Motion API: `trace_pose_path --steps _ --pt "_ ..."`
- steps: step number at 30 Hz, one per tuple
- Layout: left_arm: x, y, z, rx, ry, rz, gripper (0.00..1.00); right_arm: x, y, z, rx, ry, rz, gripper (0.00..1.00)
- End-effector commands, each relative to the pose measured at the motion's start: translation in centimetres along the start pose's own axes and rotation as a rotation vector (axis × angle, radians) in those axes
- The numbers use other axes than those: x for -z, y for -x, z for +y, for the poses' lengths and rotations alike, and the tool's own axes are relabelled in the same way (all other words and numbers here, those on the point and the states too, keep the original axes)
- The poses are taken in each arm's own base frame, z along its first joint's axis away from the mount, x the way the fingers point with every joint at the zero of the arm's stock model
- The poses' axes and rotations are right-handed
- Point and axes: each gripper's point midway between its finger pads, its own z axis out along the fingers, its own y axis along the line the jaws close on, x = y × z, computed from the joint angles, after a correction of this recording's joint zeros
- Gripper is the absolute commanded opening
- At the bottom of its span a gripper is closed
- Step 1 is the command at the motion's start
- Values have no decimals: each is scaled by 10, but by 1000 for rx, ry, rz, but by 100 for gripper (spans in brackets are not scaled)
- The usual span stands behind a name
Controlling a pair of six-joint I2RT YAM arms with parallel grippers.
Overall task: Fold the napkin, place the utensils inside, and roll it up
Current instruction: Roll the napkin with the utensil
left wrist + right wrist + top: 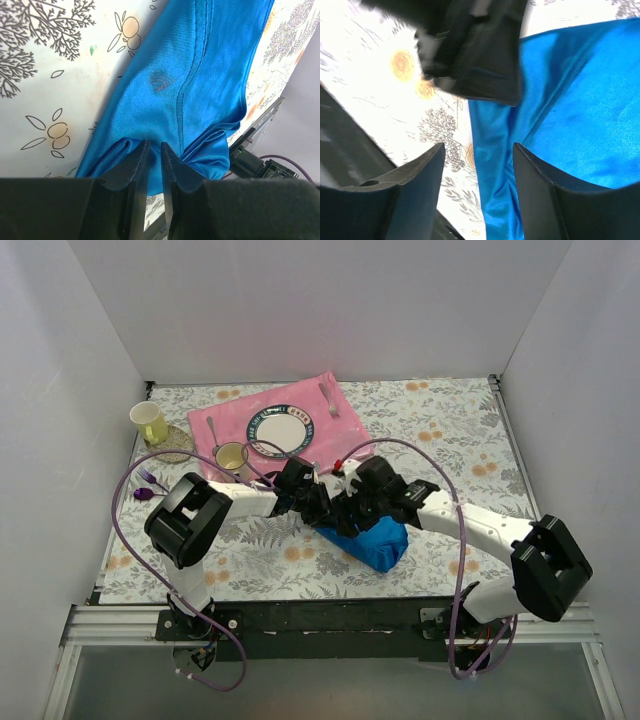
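royal-blue napkin (200,75), pink placemat (345,426); tablecloth (440,430) — floral

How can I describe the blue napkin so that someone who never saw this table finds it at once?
Look at the flower-printed table, at the middle of its near half. There, nearer to the robot than the pink placemat, lies the napkin in a bunched heap. It is the only bright blue, plain cloth; the placemat is pink and carries a plate.
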Motion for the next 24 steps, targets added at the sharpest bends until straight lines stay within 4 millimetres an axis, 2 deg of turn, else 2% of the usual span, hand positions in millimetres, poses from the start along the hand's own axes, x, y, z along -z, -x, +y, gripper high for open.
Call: trace_pose_path --steps 1,3,4,6,8,15,18,19,21,22,24 --pt "-8 -18 50 24 166 44 16 1 -26 -18 207 -322 127 65" --pt "-8 -19 50 29 162 49 15 -1 -24 -21 257 -408 130 65" --pt "-8 -20 51 36 164 55 15 -7 -31 -15 296 -422 159 66" --pt "-8 -21 51 44 154 59 15 -10 -31 -17 330 -476 163 66" --pt "-8 -21 52 53 152 62 15 -19 -38 -14 353 -480 177 66" --pt "-4 -18 50 57 139 59 15 -36 -57 -22 342 -510 203 62" --pt "0 -14 46 52 135 44 17 -40 -67 -24 305 -493 204 53" --pt "2 -12 43 46 126 39 21 -40 -68 -25 285 -482 195 45" --pt "8 -3 34 38 106 11 27 -43 -80 -23 249 -426 209 38" --pt "15 3 24 20 90 -13 34 -44 -73 -22 222 -400 173 31" --pt "25 20 10 -2 81 -62 40 -46 -80 -16 199 -318 183 25"
